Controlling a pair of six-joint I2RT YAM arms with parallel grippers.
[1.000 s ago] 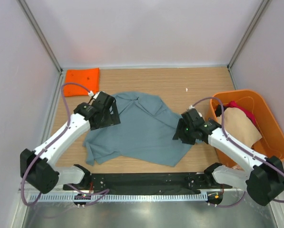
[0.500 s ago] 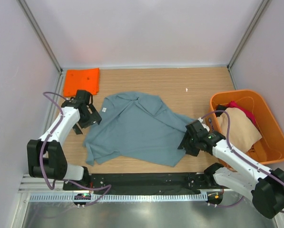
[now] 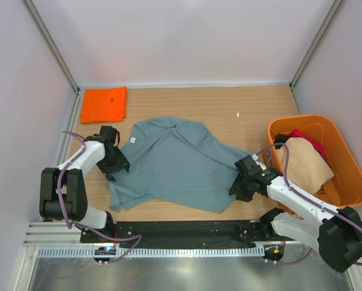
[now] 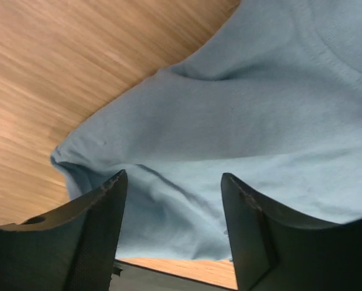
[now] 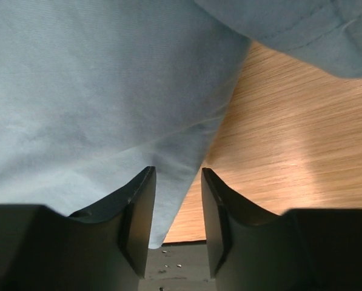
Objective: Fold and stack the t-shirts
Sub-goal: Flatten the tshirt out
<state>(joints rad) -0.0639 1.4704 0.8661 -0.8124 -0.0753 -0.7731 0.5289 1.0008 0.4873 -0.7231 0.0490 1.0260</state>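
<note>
Your left claw (image 4: 173, 188) now straddles the grey-blue t-shirt (image 3: 174, 167) sleeve, jaws open; right claw (image 5: 177, 179), narrowing yet unclosed, straddles its hem: you grasp next.

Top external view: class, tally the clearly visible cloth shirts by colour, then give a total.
Grey-blue shirt: 1
Orange shirt: 1
Beige shirt: 1
Red shirt: 1
Total: 4

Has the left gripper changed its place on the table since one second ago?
Yes. The left gripper went left and toward the near edge, away from the folded orange shirt, to the sleeve of the grey-blue shirt.
</note>
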